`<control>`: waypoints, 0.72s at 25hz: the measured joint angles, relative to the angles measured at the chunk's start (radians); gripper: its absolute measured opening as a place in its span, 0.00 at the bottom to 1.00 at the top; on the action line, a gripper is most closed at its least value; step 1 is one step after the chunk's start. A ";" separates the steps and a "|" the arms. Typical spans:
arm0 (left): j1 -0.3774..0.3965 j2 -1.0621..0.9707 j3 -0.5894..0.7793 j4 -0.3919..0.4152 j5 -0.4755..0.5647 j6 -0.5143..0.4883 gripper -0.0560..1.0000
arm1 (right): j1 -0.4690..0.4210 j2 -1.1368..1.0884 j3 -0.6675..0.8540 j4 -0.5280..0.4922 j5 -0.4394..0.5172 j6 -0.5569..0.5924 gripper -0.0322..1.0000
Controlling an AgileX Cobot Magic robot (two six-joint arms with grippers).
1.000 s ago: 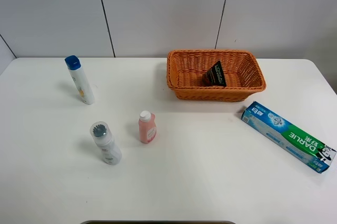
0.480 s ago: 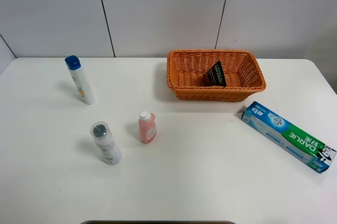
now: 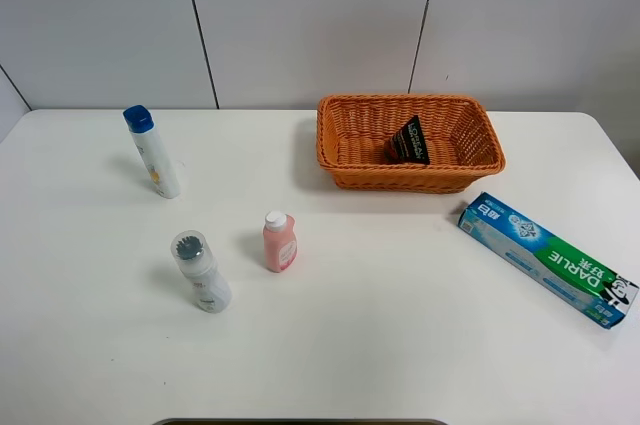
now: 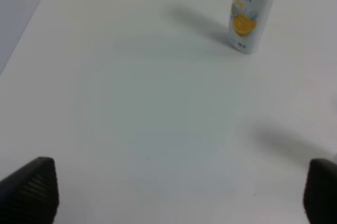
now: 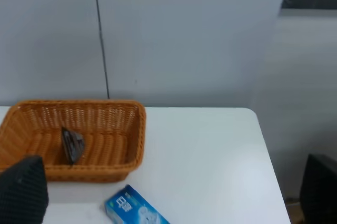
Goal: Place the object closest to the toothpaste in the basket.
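- Since nothing differs between the overhead view a second ago and now, I read this as a settled scene: neither arm is in that view and no object has shifted.
- Nearest to me, the left gripper (image 4: 174, 192) has its jaws wide apart with only bare tabletop between them; the right gripper (image 5: 168, 190) is likewise spread and holds nothing.
- On the near left of the table a white bottle with a clear cap (image 3: 200, 272) stands, with a small pink bottle (image 3: 279, 241) upright just beside it.
- On the near right lies the Darlie toothpaste box (image 3: 545, 258), flat and angled, well apart from both bottles.
- Further back on the left stands a white bottle with a blue cap (image 3: 152, 152), upright; my left wrist camera catches its lower body.
- Farthest back is the wicker basket (image 3: 400, 177), near the end of the toothpaste box.
- Inside it, a small black triangular packet (image 3: 408, 141) leans against the inner weave; its print is too small to read. My right wrist camera also shows it inside the basket.
- My judgement: that packet was the item closest to the toothpaste, so the placement looks done, and with both grippers empty I see nothing left to carry.
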 joint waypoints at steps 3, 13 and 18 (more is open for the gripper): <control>0.000 0.000 0.000 0.000 0.000 0.000 0.94 | -0.003 -0.084 0.104 -0.001 0.001 0.022 0.99; 0.000 0.000 0.000 0.000 0.000 0.000 0.94 | -0.081 -0.246 0.499 0.001 0.002 0.104 0.99; 0.000 0.000 0.000 0.000 0.000 0.000 0.94 | -0.119 -0.340 0.636 0.014 -0.023 0.104 0.99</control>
